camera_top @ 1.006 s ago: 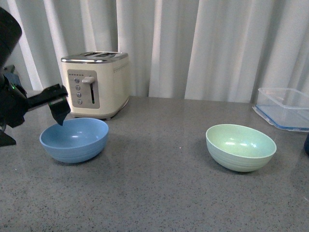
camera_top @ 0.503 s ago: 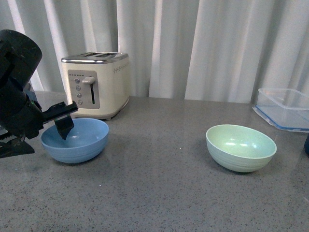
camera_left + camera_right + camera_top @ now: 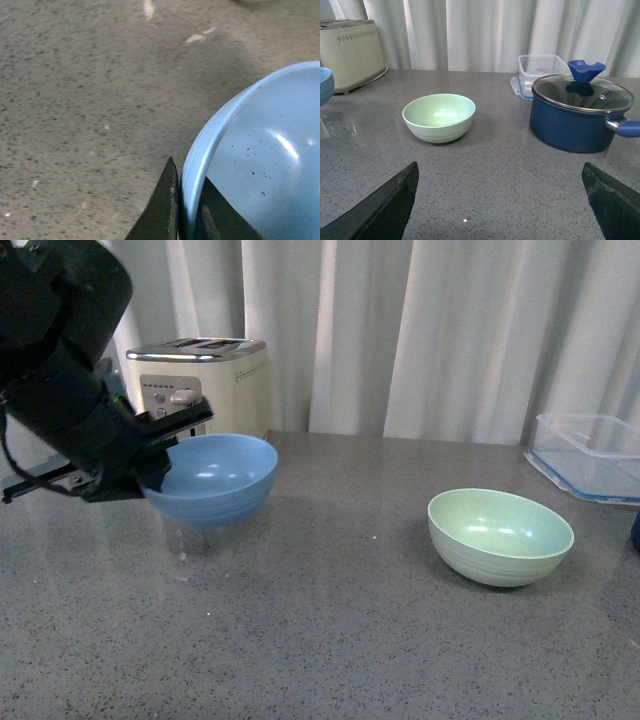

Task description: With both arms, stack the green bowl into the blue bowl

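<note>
Left arm (image 3: 60, 360), front view: left claw (image 3: 163, 453) clamped on the near-left rim of the blue bowl (image 3: 212, 480). The bowl sits upright, mouth up, and looks raised just clear of the counter (image 3: 330, 640), with a faint reflection on the surface beneath it.

Left wrist view: two black fingers (image 3: 167, 205) pinch the rim, one outside the wall and one inside. Dark specks inside the bowl. Speckled grey counter shows beyond it.

The green bowl (image 3: 500, 537) rests upright on the counter, right of centre and well apart from the blue bowl. Nothing touches it and it is empty.

Right wrist view: right claw (image 3: 500, 167) spread wide and gripping nothing. Its two black fingers are low at the frame's corners with only bare counter between them. The green bowl lies ahead of it, not between the fingers. The right arm is not in the front view.

A cream toaster (image 3: 200, 375) stands behind the blue bowl, against the white curtain (image 3: 420, 330). A clear container (image 3: 590, 455) with a blue rim sits at the far right. A dark blue pot (image 3: 577, 120) with a glass lid stands beside the container, right of the green bowl and apart from it.
</note>
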